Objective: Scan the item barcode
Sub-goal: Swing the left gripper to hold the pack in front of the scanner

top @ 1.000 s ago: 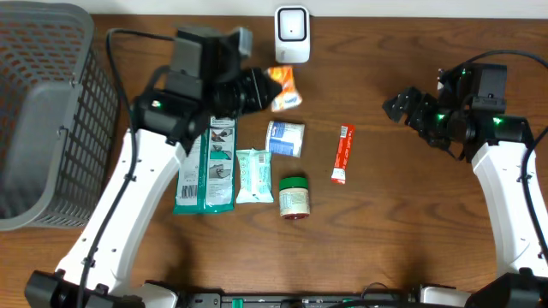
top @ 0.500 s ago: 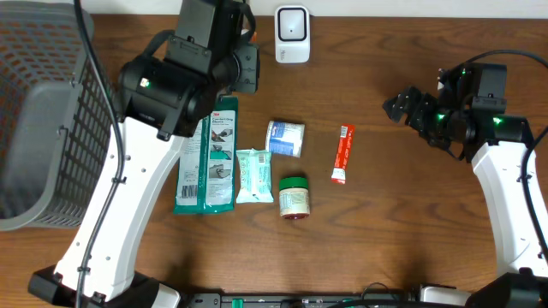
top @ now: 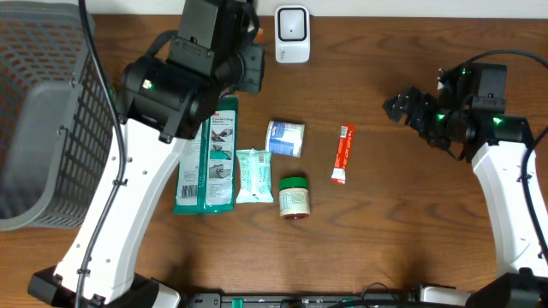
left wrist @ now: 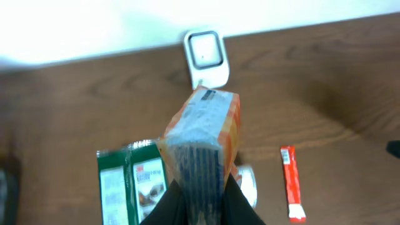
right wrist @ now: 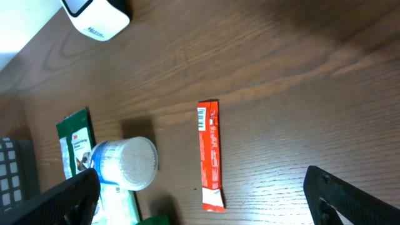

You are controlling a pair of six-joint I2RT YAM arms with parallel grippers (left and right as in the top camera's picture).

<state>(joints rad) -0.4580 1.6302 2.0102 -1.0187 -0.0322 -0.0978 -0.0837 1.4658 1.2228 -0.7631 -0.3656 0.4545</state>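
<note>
Two-arm check. Found left gripper [left wrist: 201, 205] clamped on orange packet [left wrist: 203, 140], which stands upright between its fingers. Noted pale label [left wrist: 209, 97] on packet's far end, print too blurred to read. Observed scanner [left wrist: 204, 53] straight ahead, on table far below packet; not touching. Logged green pouch [left wrist: 125, 187] below-left of gripper, red sachet [left wrist: 290, 181] and half-hidden white tub [left wrist: 250, 184] below-right. Found right gripper [top: 401, 104] jaws wide apart, holding nothing, above bare table [right wrist: 281, 62]. Noted red sachet directly ahead between its fingers, white tub and green pouch further left, scanner farthest, upper left.
</note>
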